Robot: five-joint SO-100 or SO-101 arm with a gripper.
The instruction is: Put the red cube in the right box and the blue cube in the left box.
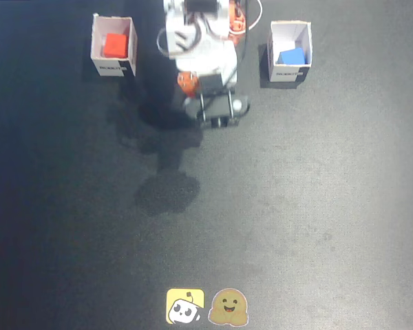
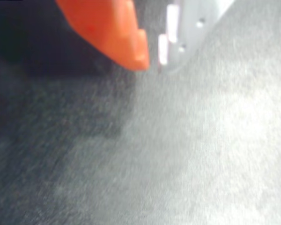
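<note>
Judging from how things lie, my work looks finished. In the fixed view the red cube [image 1: 115, 45] sits inside the box at the upper left of the picture, the right box [image 1: 114, 66], resting on its floor with white walls all around it. The blue cube [image 1: 292, 56] sits inside the other box, the left box [image 1: 290, 71], at the upper right of that view, well apart from the first, with my base between the two. Neither cube lies loose on the dark table [image 1: 296, 206], and nothing else waits there to be picked up; only two small stickers [image 1: 208, 306] sit at the bottom edge of the picture. My arm is folded back near its base, between the boxes and touching neither. In the wrist view my gripper [image 2: 152, 61] enters from the top: the orange finger [image 2: 112, 28] and the white finger [image 2: 187, 33] stand close together with only a thin gap at the tips, and nothing is held between them, so I read my jaws as closed and empty over bare table. As far as I can judge, both placements are done and nothing is left but to rest.
</note>
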